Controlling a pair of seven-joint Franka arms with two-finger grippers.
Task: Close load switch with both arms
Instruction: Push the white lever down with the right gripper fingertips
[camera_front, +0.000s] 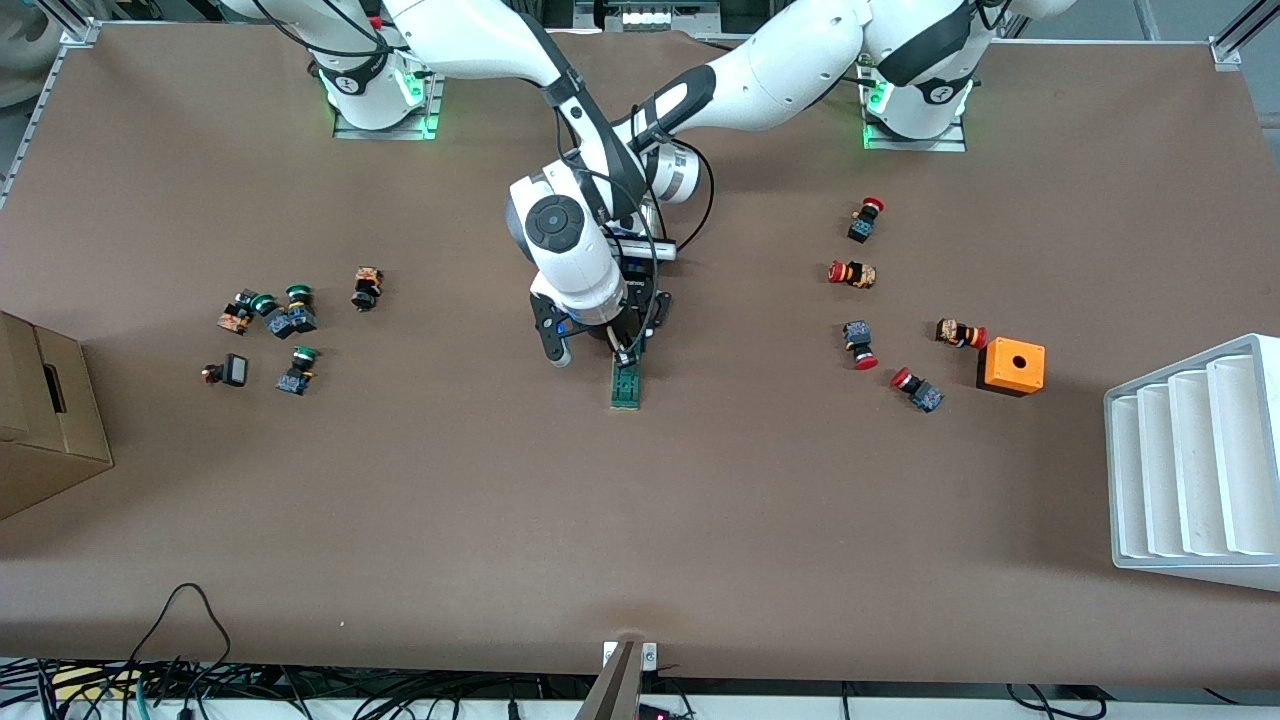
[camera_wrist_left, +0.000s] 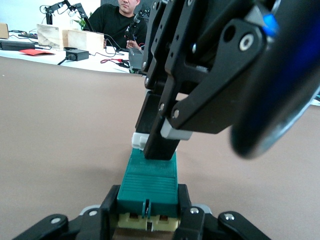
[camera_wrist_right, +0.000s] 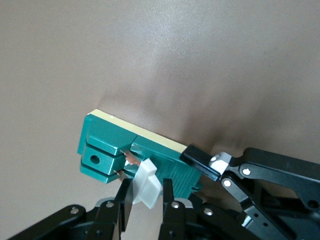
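**Green switch pinned at mid-worktop, both grippers on it**

Green block, white handle: we have the load switch (camera_front: 626, 384) lying flat at the centre of the worktop (camera_front: 640, 520), its long axis running twelve to six on a clock face laid over the front view. At the twelve o'clock end the left gripper (camera_wrist_left: 148, 210) is clamped across the block's body, bracing it. Over the same end, the right gripper (camera_wrist_right: 146, 196) has its fingers (camera_wrist_right: 125, 200) closing on the white handle (camera_wrist_right: 146, 182). We judge the closing push must carry that handle down along the block while the left arm holds firm.
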